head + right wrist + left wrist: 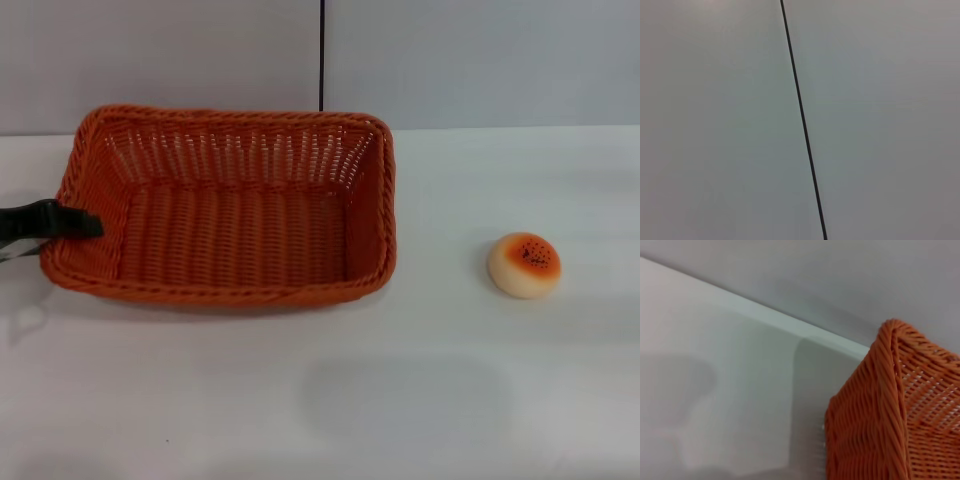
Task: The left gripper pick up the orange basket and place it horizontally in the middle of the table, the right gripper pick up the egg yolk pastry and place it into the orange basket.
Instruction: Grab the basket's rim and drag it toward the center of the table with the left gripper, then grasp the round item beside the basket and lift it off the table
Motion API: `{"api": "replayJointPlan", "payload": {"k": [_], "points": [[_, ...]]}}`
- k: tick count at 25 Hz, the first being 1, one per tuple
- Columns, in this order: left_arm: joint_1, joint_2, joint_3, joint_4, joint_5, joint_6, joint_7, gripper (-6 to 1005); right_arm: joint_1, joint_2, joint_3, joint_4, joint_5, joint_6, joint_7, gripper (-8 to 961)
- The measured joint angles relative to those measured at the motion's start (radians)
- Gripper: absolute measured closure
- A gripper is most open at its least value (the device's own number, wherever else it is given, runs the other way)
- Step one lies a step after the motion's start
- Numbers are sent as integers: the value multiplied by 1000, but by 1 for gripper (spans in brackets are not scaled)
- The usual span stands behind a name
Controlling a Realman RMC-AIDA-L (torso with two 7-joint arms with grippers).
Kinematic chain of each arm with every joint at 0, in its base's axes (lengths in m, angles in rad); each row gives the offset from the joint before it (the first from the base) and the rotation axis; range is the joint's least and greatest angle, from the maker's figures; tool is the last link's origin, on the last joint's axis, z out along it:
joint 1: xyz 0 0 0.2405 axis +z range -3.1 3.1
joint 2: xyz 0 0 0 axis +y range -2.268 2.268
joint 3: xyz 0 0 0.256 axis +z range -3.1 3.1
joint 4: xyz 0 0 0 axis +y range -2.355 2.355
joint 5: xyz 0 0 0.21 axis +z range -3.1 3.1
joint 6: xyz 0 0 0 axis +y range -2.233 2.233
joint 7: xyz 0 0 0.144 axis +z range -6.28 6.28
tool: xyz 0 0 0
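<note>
The orange basket point(235, 240) lies lengthwise on the white table point(420, 400), left of centre, and nothing is inside it. My left gripper point(68, 226) reaches in from the left edge of the head view. Its black fingers point(80, 222) straddle the basket's left rim, one tip inside the wall, now opening. One corner of the basket point(890, 405) shows at the right of the left wrist view. The egg yolk pastry point(524, 265) sits on the table to the right of the basket, glazed top up, well apart from it. My right gripper is out of view.
A grey wall with a dark vertical seam point(322, 55) stands behind the table's far edge. The same seam point(802, 120) on the plain wall is all that the right wrist view shows. Bare tabletop lies in front of the basket and around the pastry.
</note>
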Motion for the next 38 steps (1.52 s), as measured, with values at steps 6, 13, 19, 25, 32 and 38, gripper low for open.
{"api": "replayJointPlan", "payload": {"k": [6,13,19,25,32,38], "points": [[-31,2,-16,-24,-20,15,13,499,4,-7,0,0,0,2,-3,317],[-59,5,-113,-53,-42,47,67,383,15,-12,0,-3,0,4,-3,318],[-67,5,-213,-98,-68,71,144,313,17,-11,-1,-12,1,3,-2,318],[-88,5,-353,-183,-105,54,307,309,21,-8,-39,-25,1,4,4,318],[-68,0,-481,-261,-330,51,628,311,18,2,-171,-49,-1,42,40,319],[-21,3,-531,-464,-604,55,1128,312,12,21,-325,-141,-122,161,158,319]]}}
